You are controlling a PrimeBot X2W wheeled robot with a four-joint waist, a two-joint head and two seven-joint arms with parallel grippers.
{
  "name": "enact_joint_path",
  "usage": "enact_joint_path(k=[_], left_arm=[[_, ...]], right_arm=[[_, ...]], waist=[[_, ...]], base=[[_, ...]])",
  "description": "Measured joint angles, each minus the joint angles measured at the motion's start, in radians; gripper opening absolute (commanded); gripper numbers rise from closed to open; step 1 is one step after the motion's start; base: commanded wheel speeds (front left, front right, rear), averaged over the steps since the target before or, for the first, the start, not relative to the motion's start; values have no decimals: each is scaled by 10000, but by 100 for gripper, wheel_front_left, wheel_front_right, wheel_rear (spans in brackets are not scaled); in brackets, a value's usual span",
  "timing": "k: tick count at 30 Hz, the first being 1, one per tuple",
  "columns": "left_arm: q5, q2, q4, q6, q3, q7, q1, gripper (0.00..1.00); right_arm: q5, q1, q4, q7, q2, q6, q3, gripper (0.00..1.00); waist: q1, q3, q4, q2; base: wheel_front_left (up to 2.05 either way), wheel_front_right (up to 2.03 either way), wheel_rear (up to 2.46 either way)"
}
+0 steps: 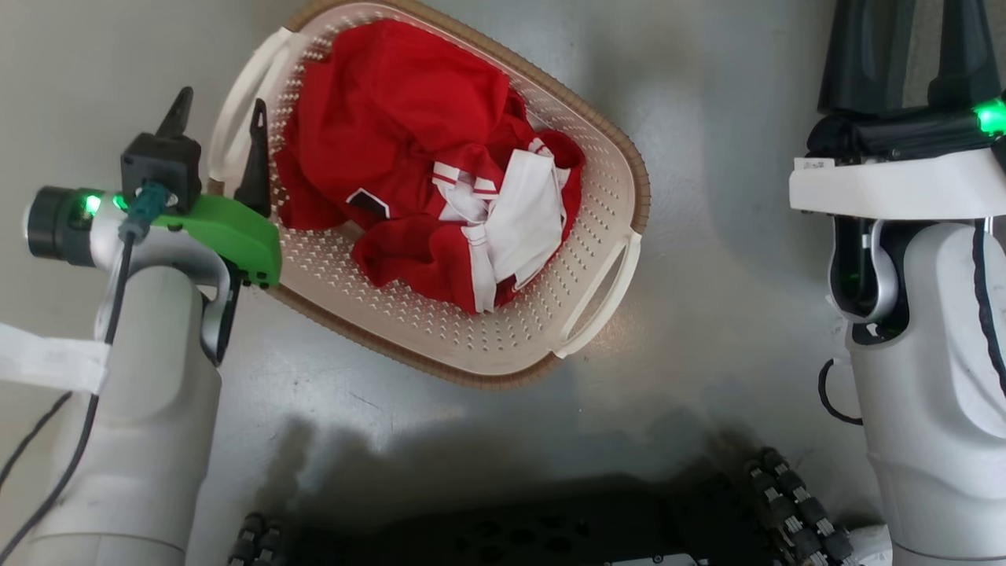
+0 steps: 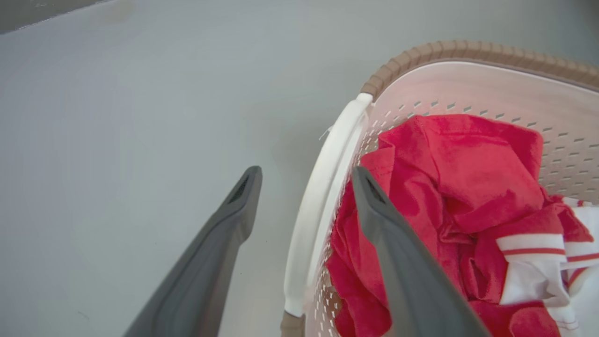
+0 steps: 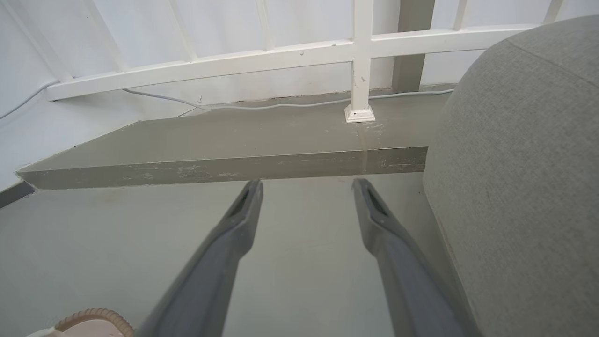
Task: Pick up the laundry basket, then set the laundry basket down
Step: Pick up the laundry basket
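Since the laundry basket (image 1: pixel 440 330) on the floor (image 1: pixel 707 314) looks like stiff, light plastic holding only soft red and white clothes (image 1: pixel 393 118), lift it by its white loop handles (image 2: pixel 344 140): the spread fingers of your left gripper (image 2: pixel 306 187) straddle one, while those of your right gripper (image 3: pixel 306 187) gape well away from it.

Bright even light w/ soft shadow on floor (image 1: pixel 377 401), wrist-cam edge distortion

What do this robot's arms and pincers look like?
The left forearm and right forearm are pale grey rounded shells. The left pincer has two dark tapered fingers on a bright green bracket, plus a black cable and white tape band. The right pincer has matching fingers, a white collar and a green light.
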Motion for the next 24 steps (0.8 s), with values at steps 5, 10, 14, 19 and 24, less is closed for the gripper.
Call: enact_joint_path(k=[5, 10, 14, 19, 24], left_arm=[[46, 151, 431, -71, -12, 0, -354, 100], [52, 150, 798, -73, -52, -2, -649, 100], [138, 153, 1041, -73, -151, -2, -825, 65], [311, 134, 1252, -77, -228, -2, -1023, 44], [351, 109, 1344, -81, -290, -2, -1037, 8]], right_arm=[[0, -51, -36, 0, 0, 0, -69, 100], [0, -52, -38, 0, 0, 0, -151, 100], [0, -53, -36, 0, 2, 0, -167, 100], [0, -72, -29, 0, 2, 0, -174, 100], [2, -110, -19, 0, 2, 0, -171, 100]], waist=[[0, 227, -106, 0], [0, 363, -153, 0], [0, 394, -143, 0], [-1, 405, -120, 0], [-1, 394, -103, 0]], base=[[0, 0, 0], [0, 0, 0], [0, 0, 0], [0, 0, 0], [0, 0, 0]])
